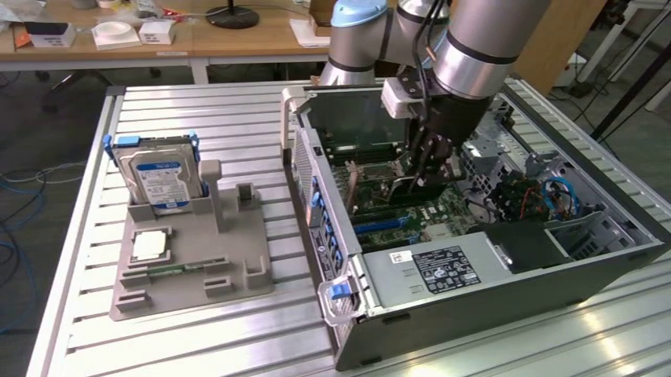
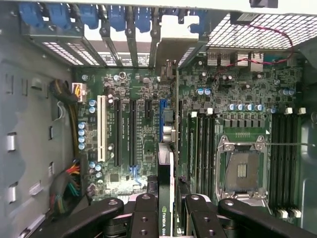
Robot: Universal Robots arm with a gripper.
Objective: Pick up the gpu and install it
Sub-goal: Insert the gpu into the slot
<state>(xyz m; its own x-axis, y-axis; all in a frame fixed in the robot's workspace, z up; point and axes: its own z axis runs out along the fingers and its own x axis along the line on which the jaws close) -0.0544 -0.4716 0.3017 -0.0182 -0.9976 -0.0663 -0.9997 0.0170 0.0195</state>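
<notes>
My gripper reaches down into the open computer case and is shut on the gpu. In the wrist view the gpu is seen edge-on, a thin dark card with a green-marked label, clamped between the two black fingers. The card hangs upright just above the green motherboard. Its lower edge lines up with the blue expansion slot, and its far end points toward the rear bracket openings. Whether the card touches the slot I cannot tell.
Beside the gpu are black slots and a white slot, the empty CPU socket and memory slots. Outside the case, a grey fixture holds a hard drive, a processor and a memory stick.
</notes>
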